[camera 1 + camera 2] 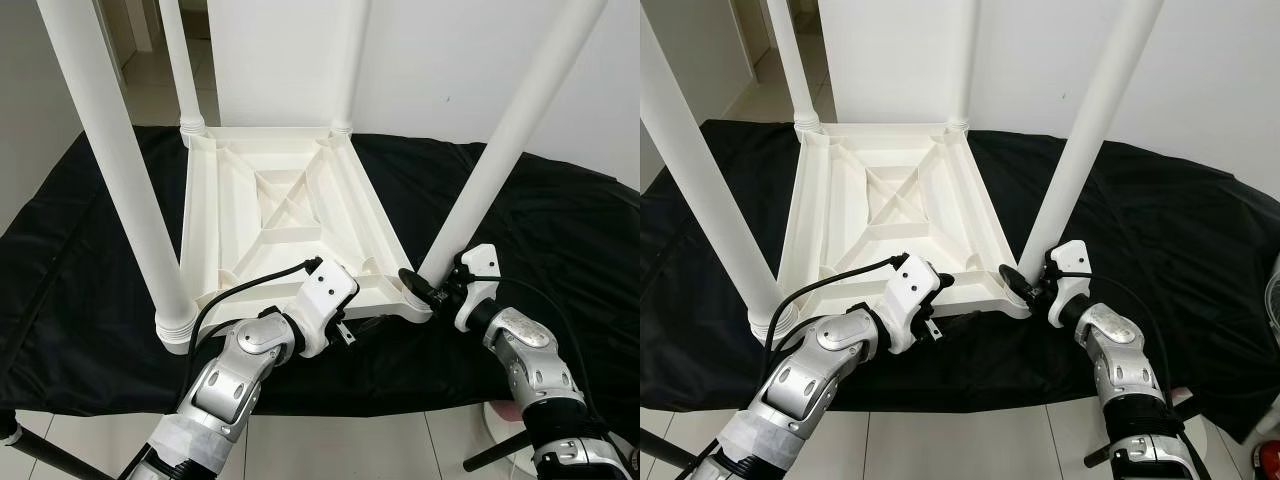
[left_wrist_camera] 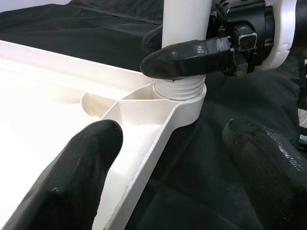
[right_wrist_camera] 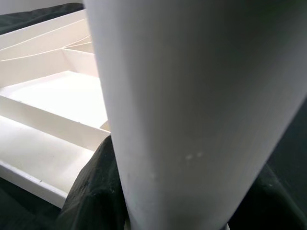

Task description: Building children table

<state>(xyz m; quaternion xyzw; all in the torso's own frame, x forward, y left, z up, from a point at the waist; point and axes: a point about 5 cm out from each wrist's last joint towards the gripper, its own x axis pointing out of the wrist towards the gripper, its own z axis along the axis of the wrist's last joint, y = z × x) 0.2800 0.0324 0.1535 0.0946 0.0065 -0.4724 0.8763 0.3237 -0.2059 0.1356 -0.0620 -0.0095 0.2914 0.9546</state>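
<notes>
black cloth (image 1: 90,260), upturned table (image 1: 280,210), right claw (image 1: 425,288) clamping leg (image 1: 480,180) base

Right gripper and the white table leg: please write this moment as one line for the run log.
right gripper: shut on near-right white plastic table leg at its threaded base | left gripper: open, by upturned white plastic tabletop edge | black cloth underneath
</notes>
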